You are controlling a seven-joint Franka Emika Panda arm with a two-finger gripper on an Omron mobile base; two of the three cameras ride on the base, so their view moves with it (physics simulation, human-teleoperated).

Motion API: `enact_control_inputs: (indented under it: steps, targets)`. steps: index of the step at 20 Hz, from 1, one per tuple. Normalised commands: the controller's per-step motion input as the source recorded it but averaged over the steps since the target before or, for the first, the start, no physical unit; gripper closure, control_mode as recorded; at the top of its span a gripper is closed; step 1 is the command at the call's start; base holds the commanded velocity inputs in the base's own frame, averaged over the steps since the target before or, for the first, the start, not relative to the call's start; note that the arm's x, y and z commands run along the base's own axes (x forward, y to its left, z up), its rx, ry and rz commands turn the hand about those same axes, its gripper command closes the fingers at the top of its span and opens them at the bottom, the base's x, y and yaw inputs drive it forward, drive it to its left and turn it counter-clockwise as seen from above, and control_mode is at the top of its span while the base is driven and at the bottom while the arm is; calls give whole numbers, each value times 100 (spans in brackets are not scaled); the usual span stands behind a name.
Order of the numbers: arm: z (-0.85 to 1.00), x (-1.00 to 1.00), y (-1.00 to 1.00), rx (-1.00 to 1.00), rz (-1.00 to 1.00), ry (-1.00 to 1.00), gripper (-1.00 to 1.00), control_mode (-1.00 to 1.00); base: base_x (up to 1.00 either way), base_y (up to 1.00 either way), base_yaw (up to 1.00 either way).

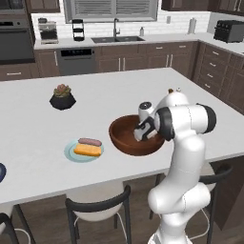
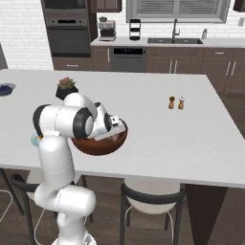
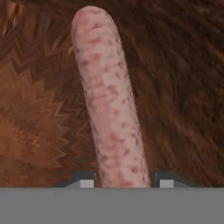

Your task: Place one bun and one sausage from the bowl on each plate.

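On the white desk, proceeding from left to right in the left base view, a dark rounded object is cut off by the left picture edge and cannot be identified. Next stands a black faceted plant pot with a small plant. Nearer the front edge lies the pale teal plate, carrying one bun and one sausage side by side, touching. To its right sits the large reddish-brown bowl; the white arm reaches down into it, and the wrist covers the bowl's right portion, so the tool tips are hidden in this view. In the right base view, a small grey bowl of blue berries is cut off at the far left, a sliver of teal plate shows behind the arm, and the arm's forearm hides most of the bowl interior; two small shakers stand close together to the right. In the hand view, the tool points at the wood-grain bowl floor, and a second sausage lies between the two finger tips. Only the tops of the tips show above the lower band; they stand just beside the sausage on either side, but whether they are pressed against it cannot be told.
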Motion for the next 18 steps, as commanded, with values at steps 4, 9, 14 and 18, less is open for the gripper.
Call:
enact_control_inputs:
  steps: [4,9,14,18]
  targets:
    - [53,-61,2,1,0,-19,100,-100,0,0,0]
    - [100,-67,28,0,0,-26,100,-100,0,0,0]
    - [100,-100,0,11,-4,-11,100,-100,0,0,0]
    - [100,-100,0,21,-1,2,100,-100,0,0,0]
